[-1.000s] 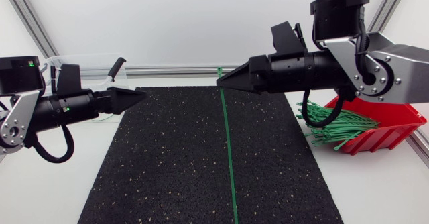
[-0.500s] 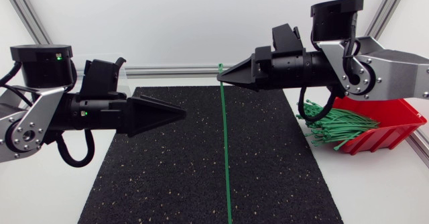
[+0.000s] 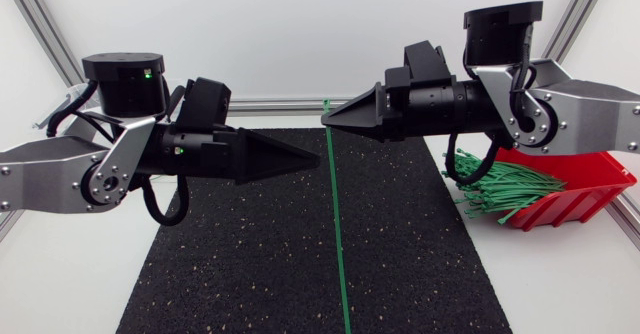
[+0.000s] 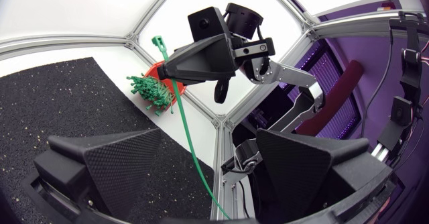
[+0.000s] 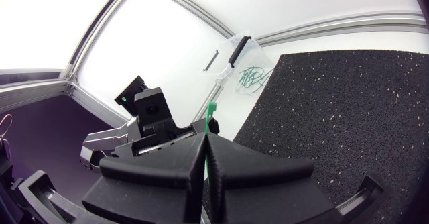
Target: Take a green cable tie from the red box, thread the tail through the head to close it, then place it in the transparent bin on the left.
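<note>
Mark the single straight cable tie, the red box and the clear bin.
cable tie (image 3: 338, 224), head view, middle of its strap.
red box (image 3: 575, 206), head view, front wall.
clear bin (image 5: 224, 62), right wrist view, side wall.

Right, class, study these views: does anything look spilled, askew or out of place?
Only mildly: the bundle of green plastic cable ties splays out over the rim of the red plastic box toward the black speckled mat. Nothing else stands out.
</note>
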Controlling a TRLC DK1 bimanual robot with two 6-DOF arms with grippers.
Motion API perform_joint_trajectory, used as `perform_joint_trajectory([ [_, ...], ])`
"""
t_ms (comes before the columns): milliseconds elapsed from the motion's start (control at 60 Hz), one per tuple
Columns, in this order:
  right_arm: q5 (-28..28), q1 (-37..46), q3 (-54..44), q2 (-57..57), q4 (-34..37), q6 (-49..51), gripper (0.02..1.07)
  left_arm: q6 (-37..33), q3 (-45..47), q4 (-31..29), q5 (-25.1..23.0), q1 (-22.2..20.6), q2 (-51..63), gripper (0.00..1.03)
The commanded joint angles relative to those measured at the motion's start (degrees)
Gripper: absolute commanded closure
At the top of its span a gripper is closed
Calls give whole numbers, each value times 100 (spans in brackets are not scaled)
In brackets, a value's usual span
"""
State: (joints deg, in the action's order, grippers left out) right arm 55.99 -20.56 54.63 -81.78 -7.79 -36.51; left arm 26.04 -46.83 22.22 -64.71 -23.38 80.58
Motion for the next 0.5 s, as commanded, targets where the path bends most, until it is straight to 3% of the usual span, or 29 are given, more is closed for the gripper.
perform_joint_trajectory([
  [0,97,8,-146,-22,-100,-216,102,226,-292,142,-121,-88,160,5],
  [283,176,87,-190,4,-249,-357,101,287,-424,186,-165,-246,336,12],
  [483,185,52,-260,83,-346,-427,102,349,-538,266,-165,-246,485,29],
])
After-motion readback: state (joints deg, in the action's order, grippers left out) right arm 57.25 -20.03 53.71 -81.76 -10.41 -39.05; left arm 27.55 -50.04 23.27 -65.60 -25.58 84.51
